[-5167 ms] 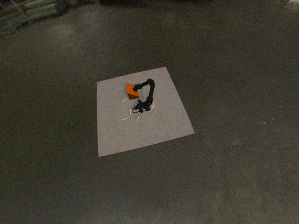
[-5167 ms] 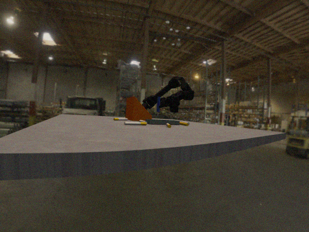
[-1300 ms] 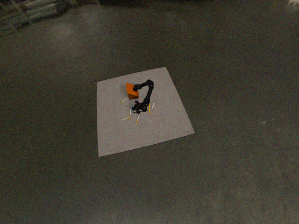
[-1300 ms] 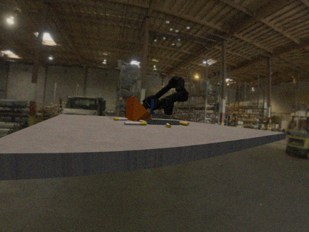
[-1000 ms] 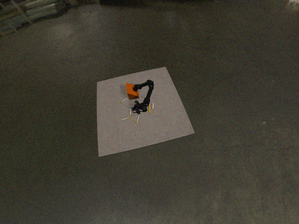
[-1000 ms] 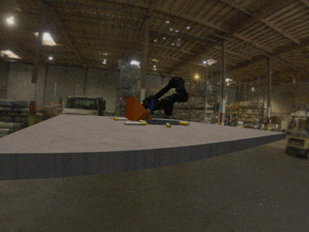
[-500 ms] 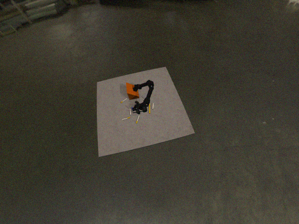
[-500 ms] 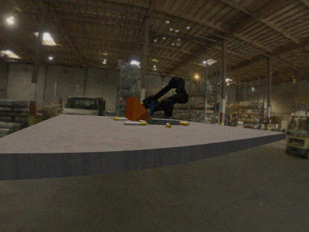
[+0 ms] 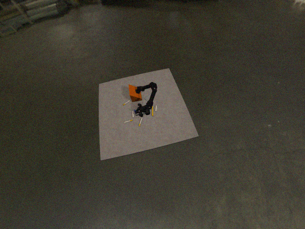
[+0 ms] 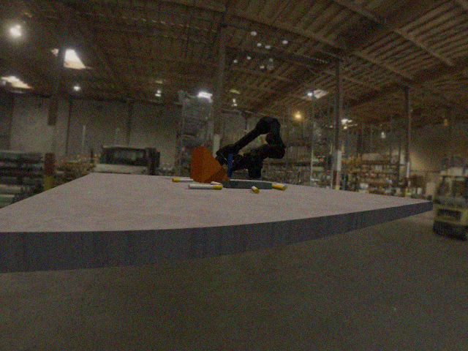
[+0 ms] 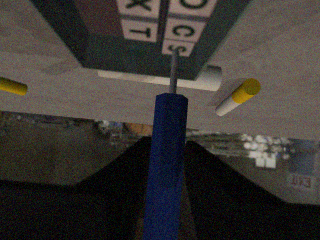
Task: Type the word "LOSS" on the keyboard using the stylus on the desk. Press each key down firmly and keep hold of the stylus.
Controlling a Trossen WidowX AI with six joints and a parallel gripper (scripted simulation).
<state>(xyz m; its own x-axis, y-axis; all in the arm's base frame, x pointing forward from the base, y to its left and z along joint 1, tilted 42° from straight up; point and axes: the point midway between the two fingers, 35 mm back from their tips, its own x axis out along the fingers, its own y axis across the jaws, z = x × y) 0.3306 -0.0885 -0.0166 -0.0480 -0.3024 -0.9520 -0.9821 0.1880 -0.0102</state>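
My gripper (image 9: 136, 111) (image 10: 231, 160) (image 11: 167, 146) is shut on the blue stylus (image 10: 229, 167) (image 11: 171, 117), whose thin grey tip points at the keyboard. The dark teal keyboard (image 10: 247, 184) (image 11: 107, 59) lies flat on the table under the gripper; the arm hides most of it in the top view. In the wrist view, the tip overlaps the S key (image 11: 185, 49) near the keyboard's edge. Whether it touches or presses the key cannot be told. The C key (image 11: 184, 31) is beside S, and the T key (image 11: 139, 30) is across a gap.
An orange wedge-shaped block (image 9: 134, 94) (image 10: 203, 166) stands near the keyboard. A white cylinder (image 11: 209, 78) lies by the keyboard's edge, with a yellow-and-white marker (image 11: 245, 91) close by. Several more markers lie around, including a yellow one (image 9: 152, 111). The table edge (image 10: 234, 241) shows in the exterior view.
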